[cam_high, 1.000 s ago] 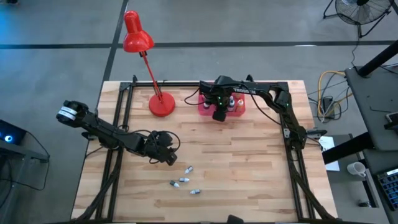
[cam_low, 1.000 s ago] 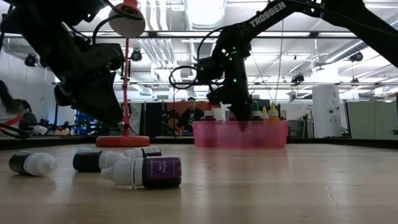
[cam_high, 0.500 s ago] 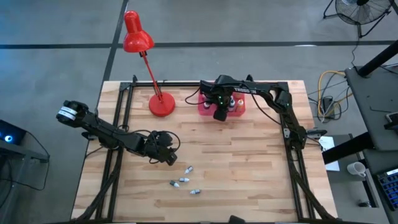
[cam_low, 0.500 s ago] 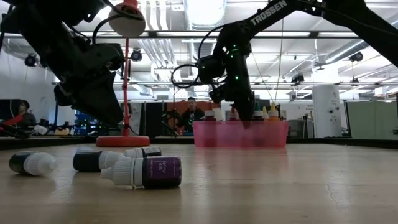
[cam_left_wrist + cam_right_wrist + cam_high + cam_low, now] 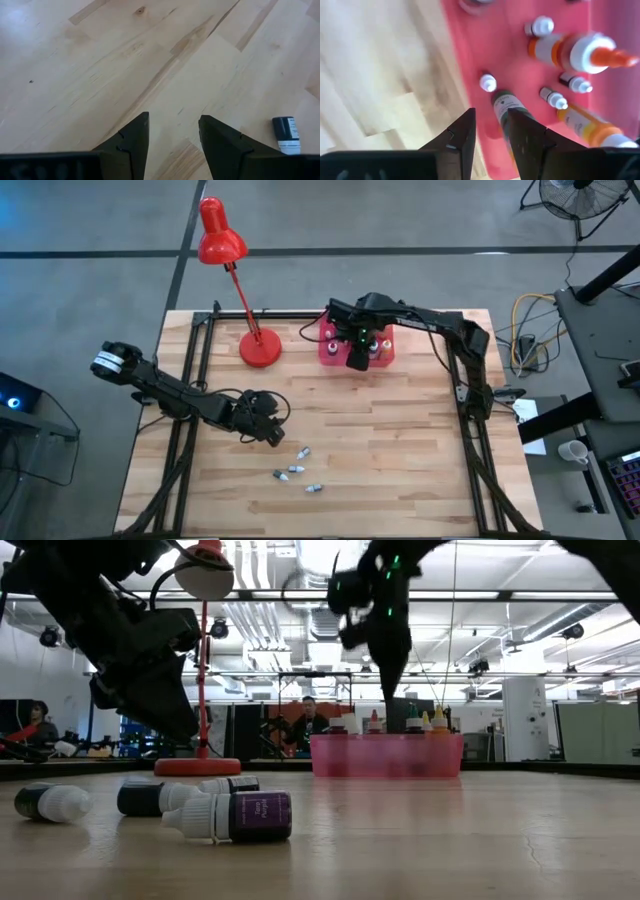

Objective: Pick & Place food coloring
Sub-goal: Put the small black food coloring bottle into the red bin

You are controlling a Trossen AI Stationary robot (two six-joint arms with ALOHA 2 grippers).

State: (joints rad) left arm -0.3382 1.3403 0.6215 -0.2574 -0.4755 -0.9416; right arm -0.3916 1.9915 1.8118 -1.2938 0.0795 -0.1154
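— What's in the pink rectangular plastic tray (image 5: 387, 358)?
— Upright food-coloring bottles (image 5: 580, 51); right gripper (image 5: 356, 361) hovers above, fingers parted, empty.
— Elsewhere?
— Small bottles (image 5: 296, 470) lie on open wooden table (image 5: 400, 450) beside left gripper (image 5: 272, 432), open, empty.

— Where is there room to pass?

— The bare wooden table (image 5: 400, 450) between the pink tray (image 5: 328, 352) and the loose bottles (image 5: 298, 471) lies open.

— And what blocks the way?

— The red desk lamp (image 5: 258, 345) beside the tray, and the left gripper (image 5: 270, 423) just beside those bottles.
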